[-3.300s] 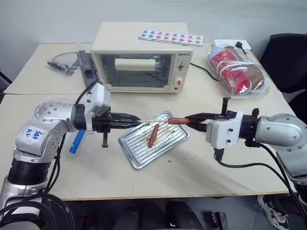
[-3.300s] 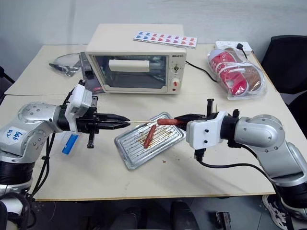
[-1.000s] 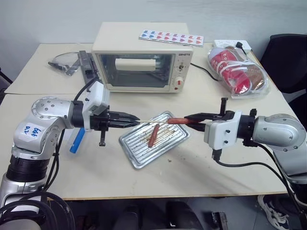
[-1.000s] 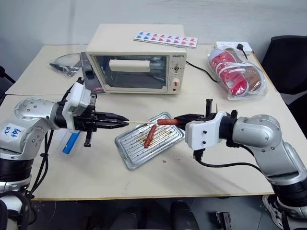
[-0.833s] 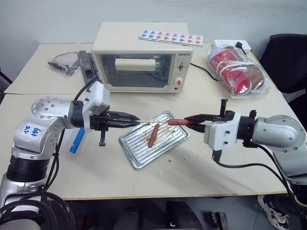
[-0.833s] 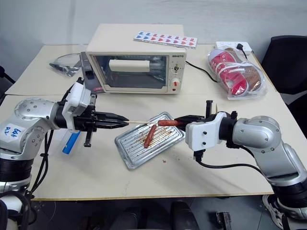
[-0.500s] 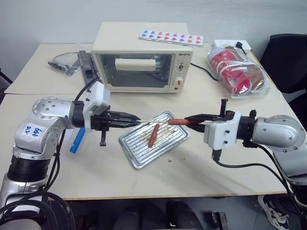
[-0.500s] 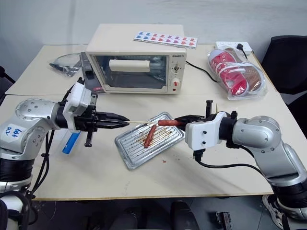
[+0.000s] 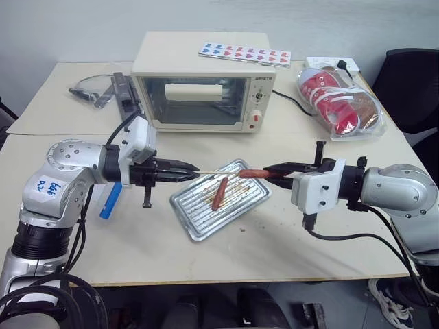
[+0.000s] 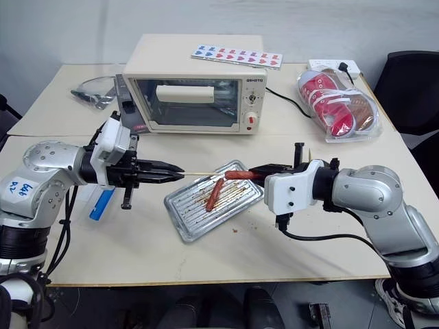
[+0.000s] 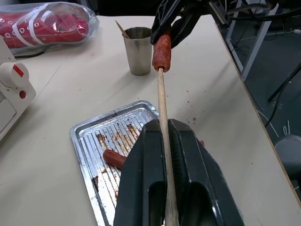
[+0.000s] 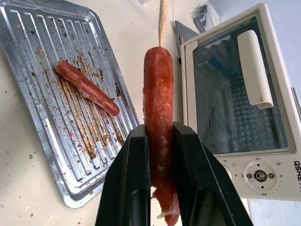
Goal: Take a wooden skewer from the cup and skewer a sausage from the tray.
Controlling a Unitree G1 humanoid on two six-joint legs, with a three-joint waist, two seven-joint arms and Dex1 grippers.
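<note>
My left gripper (image 9: 195,175) is shut on the wooden skewer (image 9: 218,172), which runs level towards my right gripper (image 9: 268,169). That gripper is shut on the red sausage (image 9: 252,173), held above the tray's far corner. The skewer's tip (image 11: 160,69) meets the sausage's end; how deep it goes I cannot tell. The silver tray (image 9: 206,221) lies between the two hands with a second sausage (image 9: 219,194) on it. The cup (image 11: 140,55) stands behind the right gripper with a stick in it. In the right wrist view the sausage (image 12: 158,94) stands between my fingers (image 12: 134,155).
A toaster oven (image 9: 199,86) stands behind the tray with a sticker sheet (image 9: 243,53) on top. A bag with red shoes (image 9: 343,103) lies at the back right. A blue object (image 9: 110,202) lies under my left arm. A black chair (image 9: 411,82) stands at the right.
</note>
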